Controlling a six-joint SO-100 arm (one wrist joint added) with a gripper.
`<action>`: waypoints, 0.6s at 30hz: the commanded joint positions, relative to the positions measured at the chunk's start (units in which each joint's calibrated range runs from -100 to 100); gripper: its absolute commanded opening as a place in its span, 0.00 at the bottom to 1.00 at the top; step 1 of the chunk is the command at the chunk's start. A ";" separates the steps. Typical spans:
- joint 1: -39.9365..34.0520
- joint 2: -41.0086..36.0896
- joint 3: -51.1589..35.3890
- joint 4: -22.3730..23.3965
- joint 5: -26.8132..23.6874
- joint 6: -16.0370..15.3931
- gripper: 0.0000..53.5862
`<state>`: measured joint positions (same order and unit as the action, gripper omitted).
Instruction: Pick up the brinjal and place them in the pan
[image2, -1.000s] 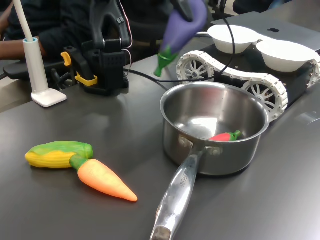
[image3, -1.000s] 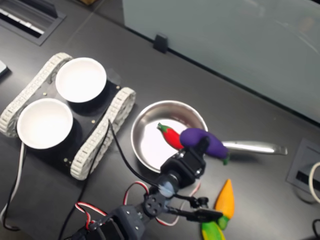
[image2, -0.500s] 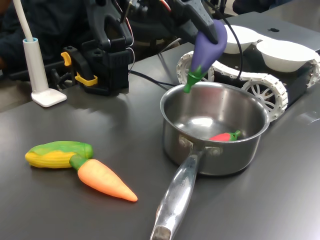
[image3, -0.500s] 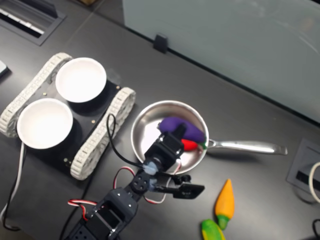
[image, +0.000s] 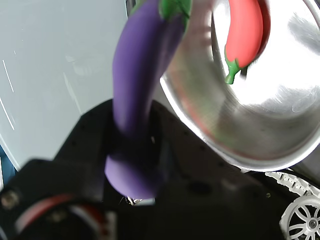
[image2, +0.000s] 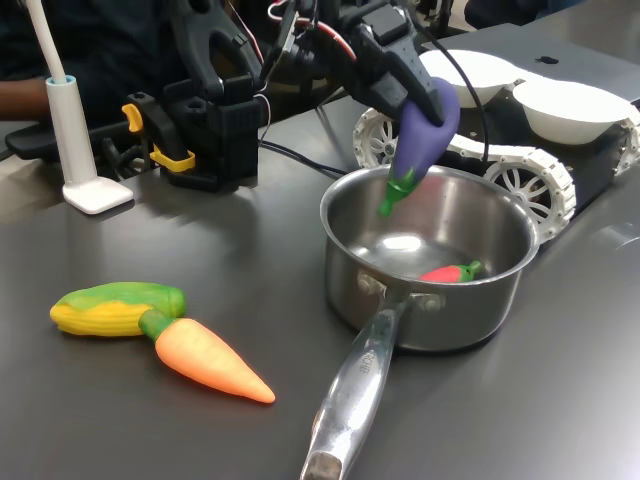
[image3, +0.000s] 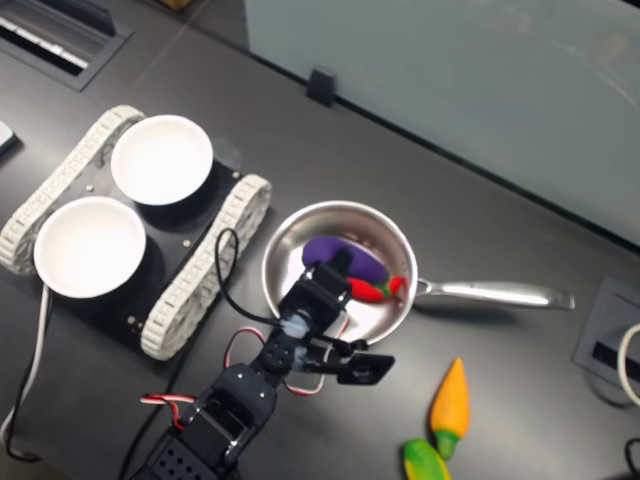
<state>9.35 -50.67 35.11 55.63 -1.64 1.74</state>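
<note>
Carrot (image2: 212, 361): lies nearest in the first exterior view, at about 8 o'clock from the pan, tip toward the camera; its green top touches the corn (image2: 118, 308).
Pan (image2: 352, 232): upright on the dark table (image2: 190, 230), handle running toward 7 o'clock in the first exterior view and toward 3 o'clock in the second exterior view.
Chilli (image2: 451, 272): red with a green stem, lying on the pan floor at about 4 o'clock from its centre in the first exterior view.
Brinjal (image2: 424, 135): held in the air over the pan's far rim, tilted, green cap down and dipping just inside the rim; in the second exterior view it sits over the pan interior, just beside the chilli.
Gripper (image2: 418, 95): jaws clenched on the brinjal's thick purple end; in the wrist view the black jaws flank that end on both sides and the body runs out past them toward the pan.
Tracked vehicle (image2: 520, 175): behind the pan at about 2 o'clock in the first exterior view, carrying two white bowls (image2: 572, 107).
Arm base (image2: 205, 125): black, at 11 o'clock from the pan, far side of the table.
White stand (image2: 80, 150): at the first exterior view's far left.
</note>
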 joint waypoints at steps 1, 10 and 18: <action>-0.75 -3.69 -0.45 -4.25 -0.39 0.69 0.01; -1.55 -4.37 4.28 -7.32 0.05 0.69 0.01; -2.13 -5.04 7.82 -9.28 0.68 0.69 0.01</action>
<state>8.25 -52.02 44.07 50.19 -1.64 1.74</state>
